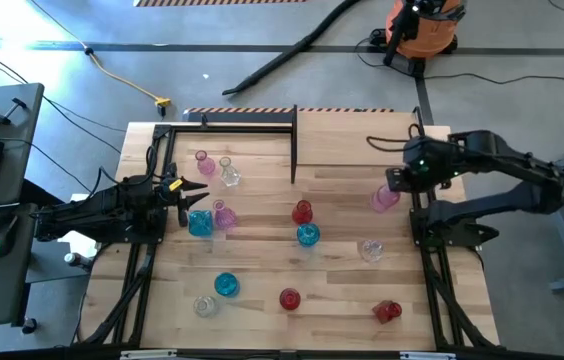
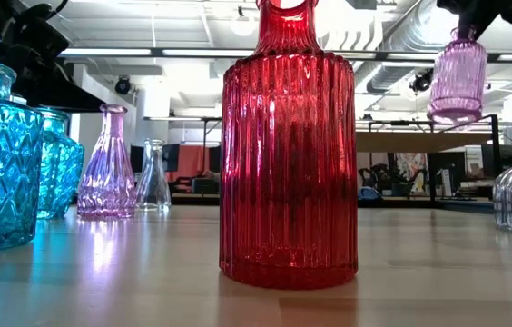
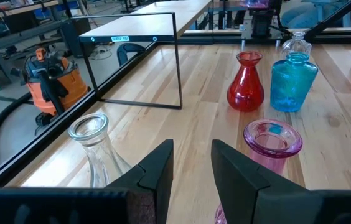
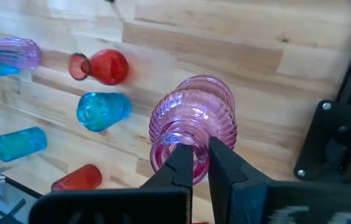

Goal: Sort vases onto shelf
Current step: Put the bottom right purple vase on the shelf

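Right gripper [image 4: 200, 163] is clamped shut on the neck of a pink ribbed vase [image 4: 194, 121], which is lifted clear of the table [image 1: 342, 275]: in the low view it is seen hanging well above the wood, body below the jaws. In the high view the held vase sits just beside the claw on its table side, near the right edge.

Left gripper [image 3: 191, 165] is parked over the left side with fingers apart and nothing between them; a clear vase [image 3: 94, 146] and a pink vase [image 3: 272, 138] are just ahead of its tips, one to each side.

Shelf [image 1: 247, 120] is close to the right claw, at the far edge. Left of the claw, a red vase [image 1: 302, 212] and a blue vase [image 1: 307, 235] are standing; a clear one [image 1: 371, 250] lies near the claw on the front side.

Step in hand, as judged: carry to shelf.
- Height should be kept until the vase is over the shelf.
- Grip is on the narrow neck only, so swing is likely; slow travel is advised.
- The base should be set flat on the plywood top before the jaws are released.
- Black uprights should be cleared on approach.
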Motion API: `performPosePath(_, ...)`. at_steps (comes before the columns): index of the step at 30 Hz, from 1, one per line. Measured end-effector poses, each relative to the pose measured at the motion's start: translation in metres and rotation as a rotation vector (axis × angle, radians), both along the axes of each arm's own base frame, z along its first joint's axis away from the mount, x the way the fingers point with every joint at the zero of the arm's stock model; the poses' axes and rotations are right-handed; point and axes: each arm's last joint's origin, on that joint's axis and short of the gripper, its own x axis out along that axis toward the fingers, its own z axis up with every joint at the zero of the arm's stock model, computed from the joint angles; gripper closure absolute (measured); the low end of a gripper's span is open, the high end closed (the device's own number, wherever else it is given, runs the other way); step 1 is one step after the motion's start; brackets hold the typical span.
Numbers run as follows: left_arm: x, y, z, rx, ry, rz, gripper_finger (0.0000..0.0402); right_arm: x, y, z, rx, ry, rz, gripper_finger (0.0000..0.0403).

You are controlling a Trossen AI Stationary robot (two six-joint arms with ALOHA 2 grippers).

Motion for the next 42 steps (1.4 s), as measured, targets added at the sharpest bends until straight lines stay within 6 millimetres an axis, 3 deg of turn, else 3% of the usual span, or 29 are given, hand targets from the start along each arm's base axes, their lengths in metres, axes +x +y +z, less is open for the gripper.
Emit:
performPosePath(10,0.000,0.000,0.000,-0.001,-0.001,0.001,0.0300,-0.015,-0.014,0.021,-0.081,-0.022,-0.004,0.0402)
performPosePath(20,0.000,0.000,0.000,0.000,0.000,0.000,0.0300,-0.023,-0.033,0.025,-0.155,0.005,-0.052,0.0402)
performPosePath(35,0.000,0.000,0.000,-0.001,0.000,0.000,0.0300,0.001,-0.096,0.011,-0.230,0.129,-0.149,0.0402)
performPosePath(42,0.000,0.000,0.000,0.000,0.000,0.000,0.0300,-0.001,-0.114,0.010,-0.229,0.096,-0.180,0.0402)
